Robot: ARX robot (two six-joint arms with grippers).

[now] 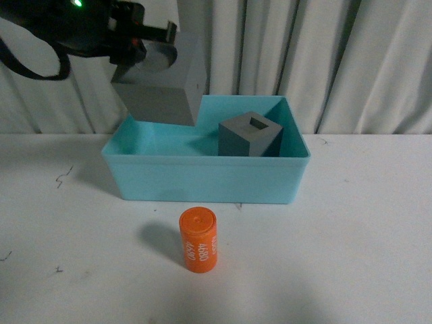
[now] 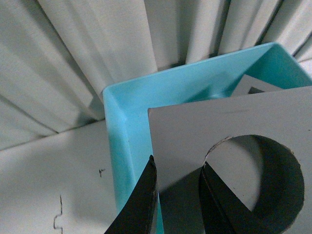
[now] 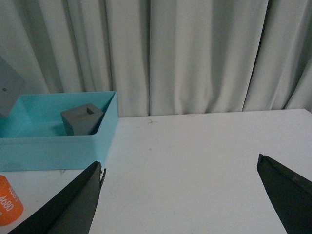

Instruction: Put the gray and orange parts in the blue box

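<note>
- Left jaws pinch the round-recess cube (image 1: 162,101) by one wall (one finger inside the recess), holding it above the blue box (image 1: 202,179), likely for a drop
- Slotted cube (image 1: 248,135) already sits inside, beyond them
- Right jaws gape wide, empty; orange cylinder (image 1: 198,240) stands on the counter (image 1: 364,229) nearby, outside the box

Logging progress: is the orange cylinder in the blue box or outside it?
Outside. The orange cylinder stands upright on the white table, in front of the blue box, near its front wall.
</note>
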